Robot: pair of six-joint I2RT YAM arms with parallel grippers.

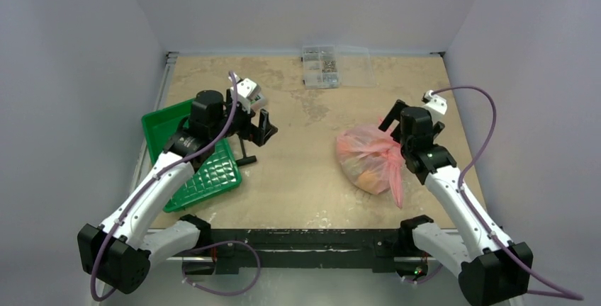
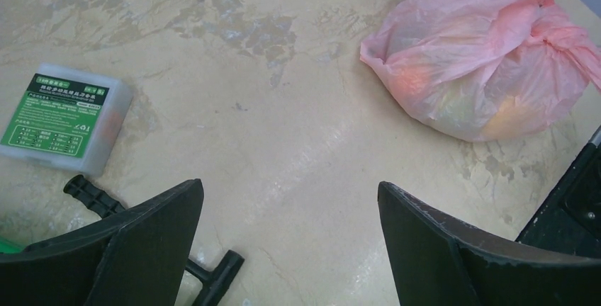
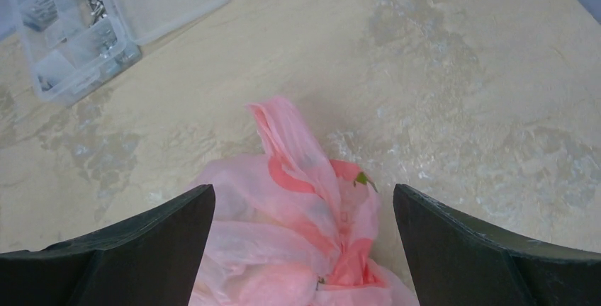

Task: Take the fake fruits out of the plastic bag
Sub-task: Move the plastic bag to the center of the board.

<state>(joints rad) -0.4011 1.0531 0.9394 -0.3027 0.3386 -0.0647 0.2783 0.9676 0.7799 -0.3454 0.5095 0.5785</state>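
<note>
Bag (image 1: 365,157) lies closed near the right edge, fruits (image 1: 370,177) showing orange inside. Right gripper (image 3: 301,194) hangs over its bunched handles, jaws apart. Left gripper (image 2: 289,185) sits toward the left edge, also apart. Advise: pinch film only, lift slowly.
</note>
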